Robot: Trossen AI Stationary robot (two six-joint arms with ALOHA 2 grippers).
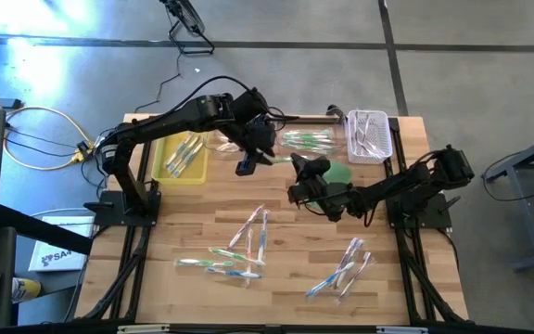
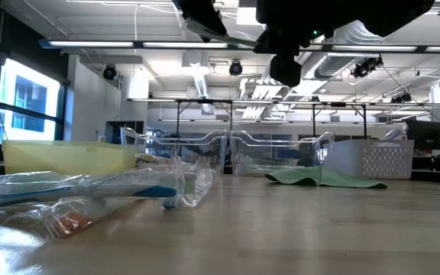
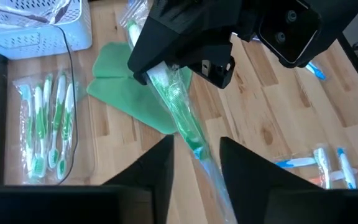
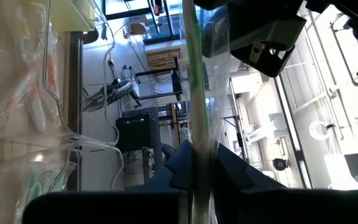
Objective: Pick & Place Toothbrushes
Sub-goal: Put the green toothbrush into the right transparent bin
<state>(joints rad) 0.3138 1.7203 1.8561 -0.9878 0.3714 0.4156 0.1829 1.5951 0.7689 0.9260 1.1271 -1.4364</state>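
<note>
We are passing a green toothbrush (image 3: 182,118) mid-air: right claw (image 4: 199,163) clamping it, left claw (image 3: 194,163) spread around it. Several toothbrushes are binned; loose toothbrushes (image 1: 239,250) are waiting on the table (image 1: 286,278).

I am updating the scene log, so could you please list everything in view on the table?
Table: one, light wood.
Loose brushes: about a dozen, wrapped, mixed colours, two clusters at the front of the table.
Yellow tray: one, back left, a few brushes inside.
Clear trays: two, back middle; one holds several green brushes.
Basket: one, white, back right, brushes inside.
Cloth: one, green, in front of the basket.
Held brush: one, green, wrapped, above the cloth.
Right gripper: shut on the held brush.
Left gripper: open, fingers either side of the held brush.
</note>
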